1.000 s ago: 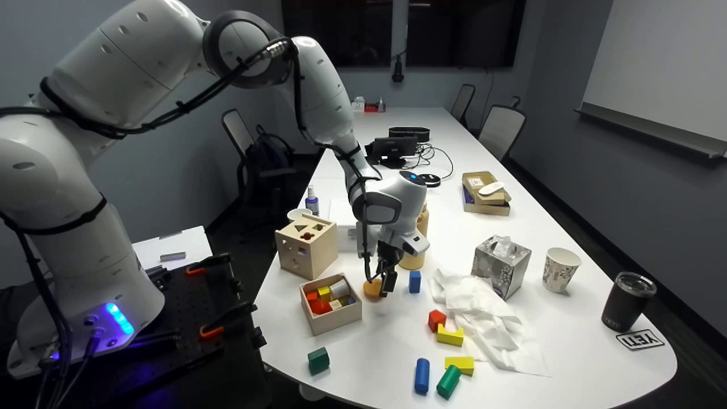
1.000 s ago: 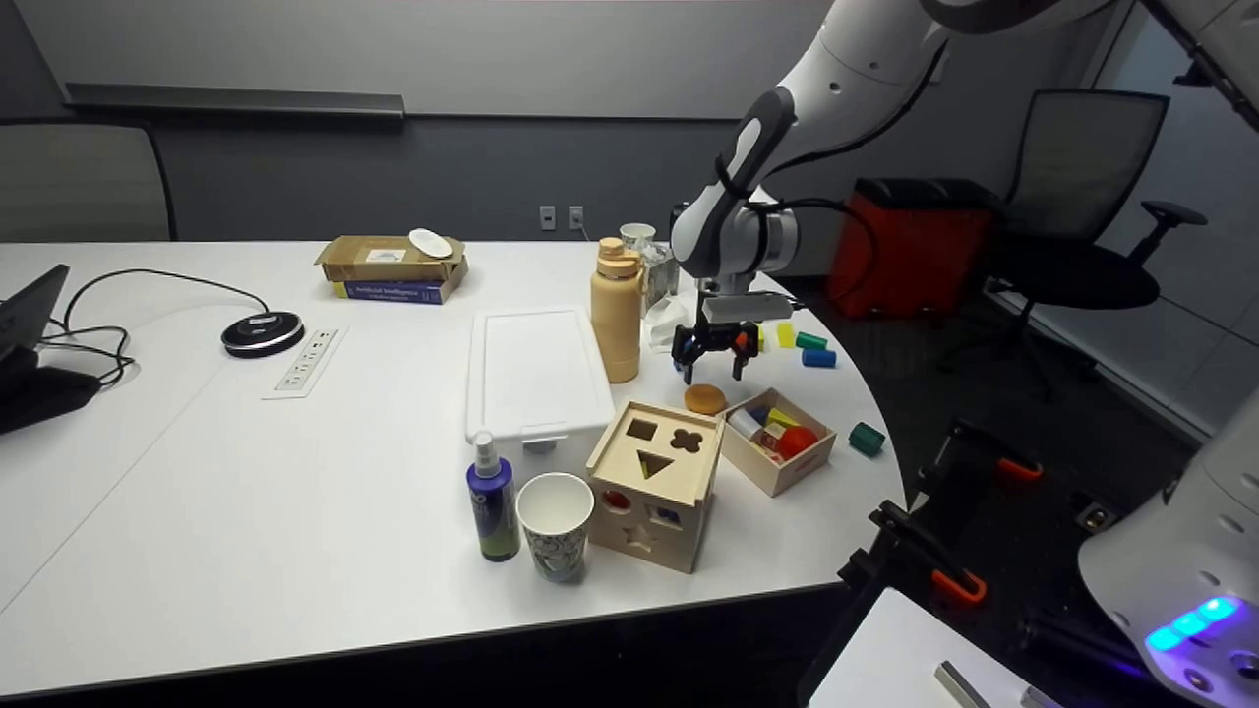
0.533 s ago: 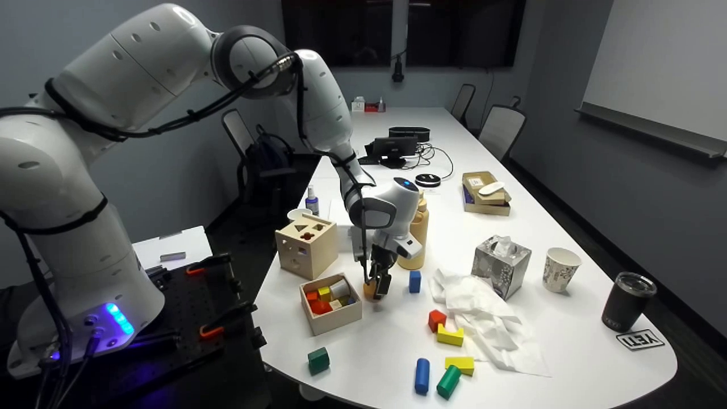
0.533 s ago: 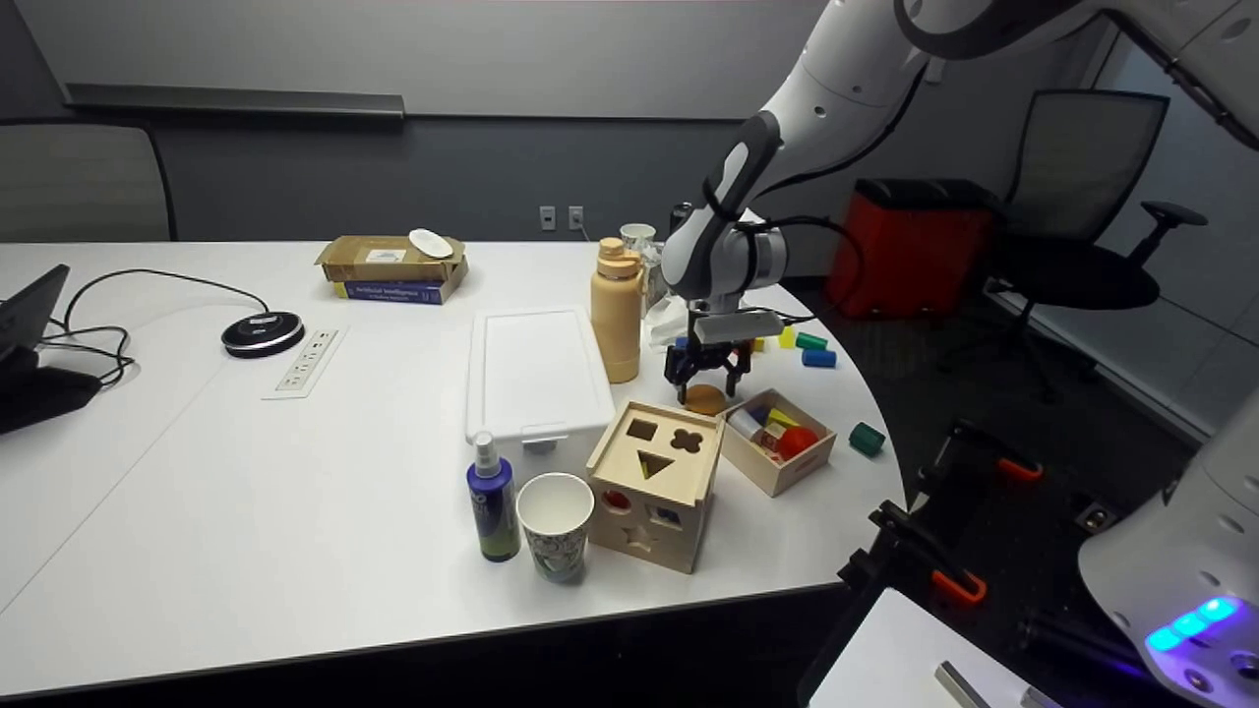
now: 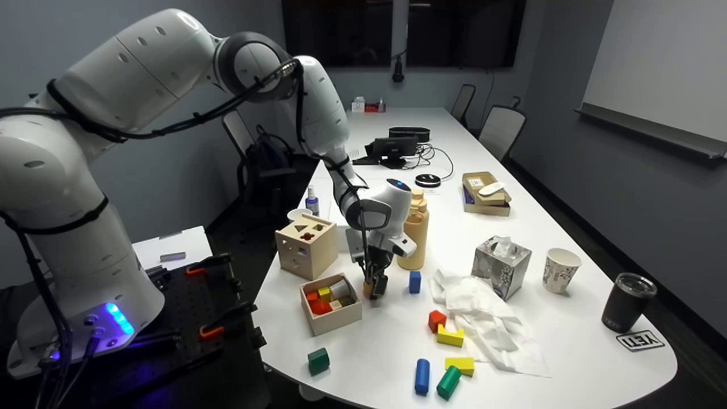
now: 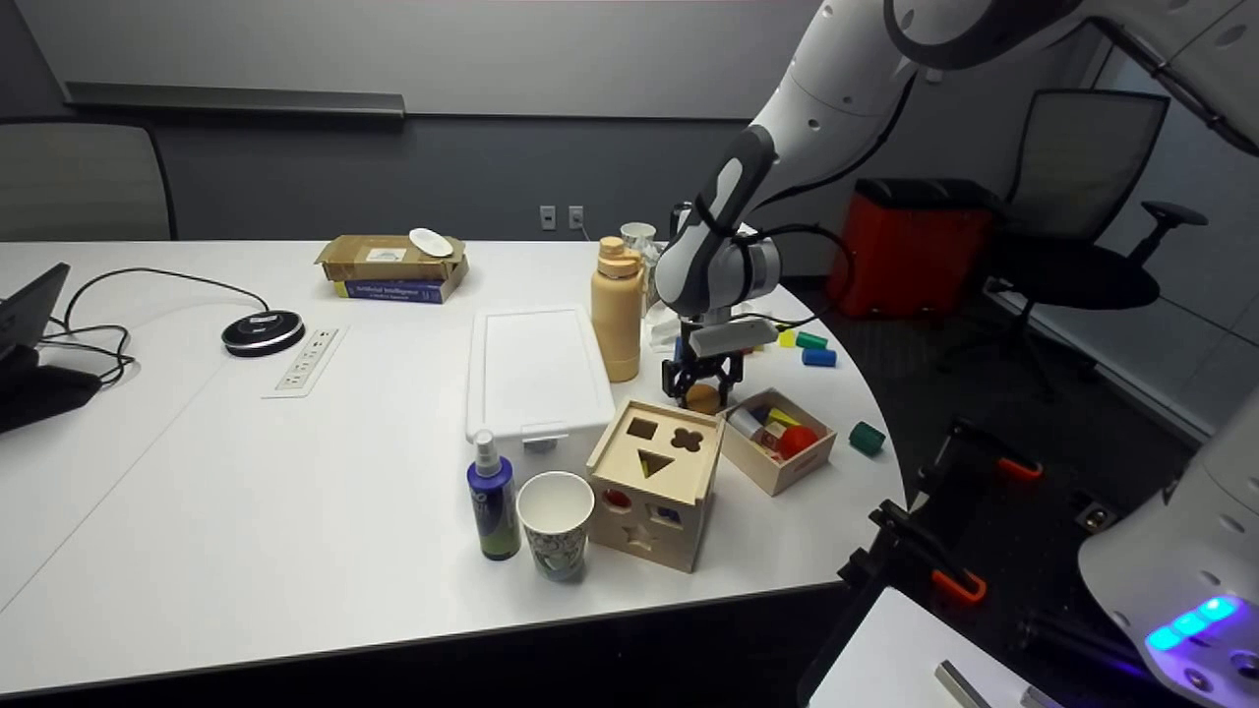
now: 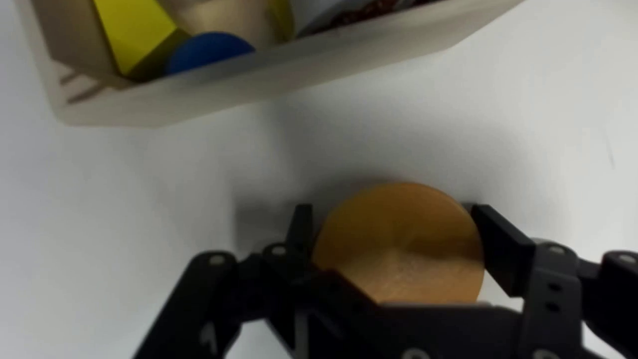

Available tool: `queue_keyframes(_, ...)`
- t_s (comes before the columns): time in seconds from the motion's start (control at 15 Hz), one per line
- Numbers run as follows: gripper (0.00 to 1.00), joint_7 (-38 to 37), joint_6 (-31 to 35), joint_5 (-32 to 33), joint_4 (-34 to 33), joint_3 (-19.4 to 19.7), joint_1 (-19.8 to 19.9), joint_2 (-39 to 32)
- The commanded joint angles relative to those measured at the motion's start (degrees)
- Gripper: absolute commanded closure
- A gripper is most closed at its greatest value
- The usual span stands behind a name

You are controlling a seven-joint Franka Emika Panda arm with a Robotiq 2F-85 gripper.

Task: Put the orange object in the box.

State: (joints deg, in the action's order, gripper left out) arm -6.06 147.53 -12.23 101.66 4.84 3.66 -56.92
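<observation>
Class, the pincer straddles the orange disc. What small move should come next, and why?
Probably squeeze the pincer firmly on the disc before lifting: in the wrist view, fingers flank the disc, at or very near its edge, but a firm grip can't be confirmed. The disc lies outside the box, so a secure hold seems needed first.

"YETI" read in big letters on a flat label [image 5: 640, 339] lying on the table [image 5: 590, 366] just beside the black tumbler [image 5: 626, 304]; the tumbler's own mark was too faint. In an exterior view, "Artificial Intelligence" ran along a blue book [image 6: 393, 292] spine, smaller line illegible. Print on the cardboard box's white label [image 6: 386, 256] and the purple spray bottle [image 6: 495, 511] was too small.
</observation>
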Motion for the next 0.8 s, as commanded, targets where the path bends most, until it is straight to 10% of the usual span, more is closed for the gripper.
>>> queue_keyframes(0.0,0.46,-2.23,1.85,1.89,0.20,0.56,-0.95,-0.11)
queue_keyframes(0.73,0.46,-0.93,1.63,3.20,14.40,-3.76,-5.29,16.33)
